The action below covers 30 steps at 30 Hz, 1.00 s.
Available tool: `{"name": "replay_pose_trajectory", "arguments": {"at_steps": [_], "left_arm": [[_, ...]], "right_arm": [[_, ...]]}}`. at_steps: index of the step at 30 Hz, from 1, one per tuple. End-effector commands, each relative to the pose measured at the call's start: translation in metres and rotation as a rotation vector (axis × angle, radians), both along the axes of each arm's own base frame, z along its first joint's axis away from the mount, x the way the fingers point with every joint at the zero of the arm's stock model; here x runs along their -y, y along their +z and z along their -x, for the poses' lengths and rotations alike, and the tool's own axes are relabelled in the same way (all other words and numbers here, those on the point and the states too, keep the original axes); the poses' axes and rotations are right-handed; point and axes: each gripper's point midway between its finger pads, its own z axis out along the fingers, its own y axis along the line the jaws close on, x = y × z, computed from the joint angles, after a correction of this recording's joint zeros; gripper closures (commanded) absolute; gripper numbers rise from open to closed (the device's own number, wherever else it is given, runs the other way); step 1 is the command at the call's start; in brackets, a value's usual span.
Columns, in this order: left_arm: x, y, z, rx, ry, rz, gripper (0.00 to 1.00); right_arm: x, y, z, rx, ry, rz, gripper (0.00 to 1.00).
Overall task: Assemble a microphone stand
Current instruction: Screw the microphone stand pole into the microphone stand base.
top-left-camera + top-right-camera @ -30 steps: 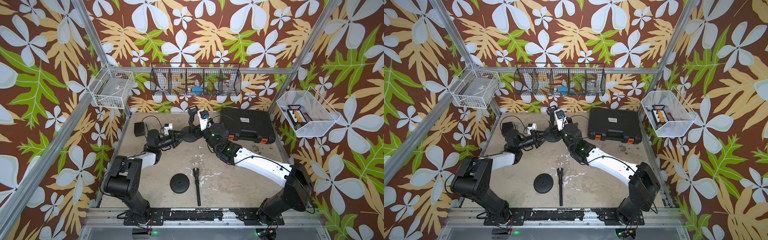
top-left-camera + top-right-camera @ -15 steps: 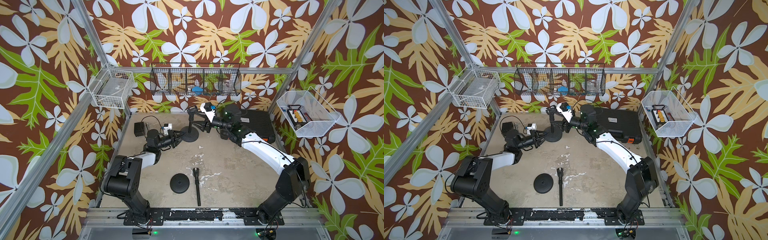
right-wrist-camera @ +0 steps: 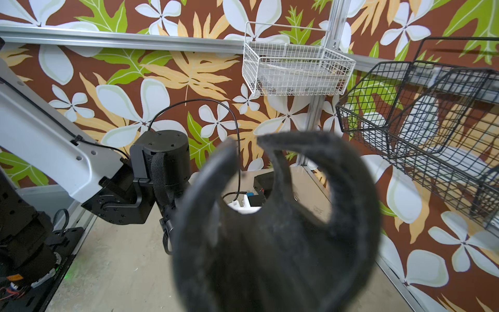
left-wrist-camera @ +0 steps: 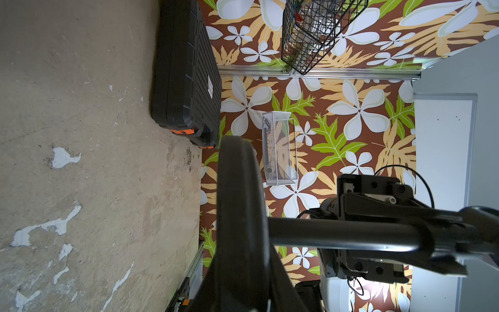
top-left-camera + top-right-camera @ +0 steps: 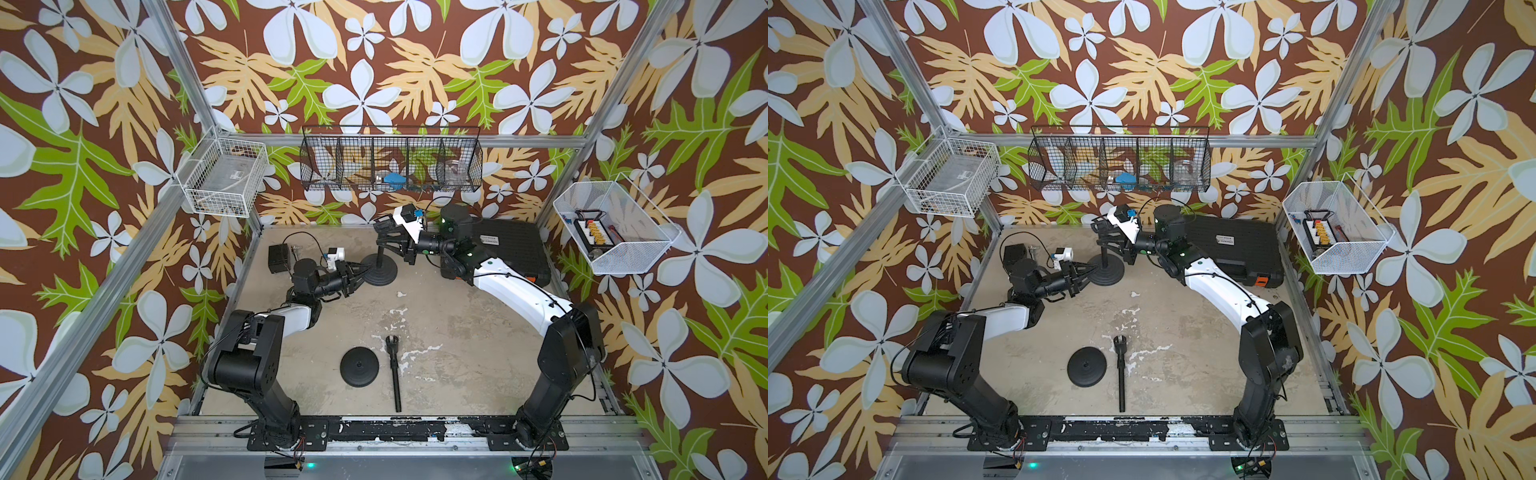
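Counting two bases (image 5: 359,367) — two poles (image 5: 395,374)

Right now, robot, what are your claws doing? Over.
Left claw shut on stand base rim. Right claw shut on upright pole. Spare base, spare pole lying apart.

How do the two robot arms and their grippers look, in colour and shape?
The left arm and right arm each have bulky black joints and one curved white link, with thin black cables running along them. The left gripper and right gripper are black, each with a white camera block at the wrist.
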Motion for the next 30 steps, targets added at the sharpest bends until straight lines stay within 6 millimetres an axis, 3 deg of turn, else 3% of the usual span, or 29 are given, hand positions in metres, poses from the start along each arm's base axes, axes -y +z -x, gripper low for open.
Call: {"name": "replay_pose_trajectory", "arguments": {"at_steps": [1,4,6,11,13,14,17,20,25,30], "left_arm": [[0.000,0.020,-0.001,0.088,0.005,0.022,1.00],[-0.001,0.018,-0.002,0.084,0.008,0.021,1.00],[-0.001,0.018,-0.002,0.081,0.009,0.021,1.00],[-0.001,0.016,-0.002,0.077,0.008,0.020,1.00],[-0.001,0.015,-0.003,0.074,0.006,0.020,1.00],[0.000,0.016,-0.003,0.075,0.005,0.021,1.00],[-0.001,0.016,-0.003,0.075,0.006,0.021,1.00],[0.000,0.015,-0.003,0.075,0.005,0.019,1.00],[-0.001,0.011,-0.004,0.065,0.007,0.018,1.00],[0.000,0.013,-0.003,0.068,0.004,0.019,1.00]], "right_arm": [[-0.001,-0.001,-0.013,-0.033,-0.203,-0.029,1.00],[0.013,-0.009,-0.033,-0.058,-0.606,-0.046,1.00],[0.032,-0.016,-0.036,-0.054,-0.893,-0.060,1.00],[0.030,-0.022,-0.025,0.026,-1.125,-0.038,1.00],[0.021,-0.023,-0.024,0.024,-1.098,-0.022,0.97],[0.015,-0.022,-0.021,0.018,-1.054,-0.016,0.90],[-0.006,-0.017,-0.007,0.031,-0.883,0.028,0.47],[-0.023,-0.008,0.015,0.071,-0.653,0.071,0.33],[-0.021,0.008,0.043,0.060,-0.244,0.025,0.28],[-0.005,0.013,0.038,0.066,-0.099,0.025,0.34]]}}
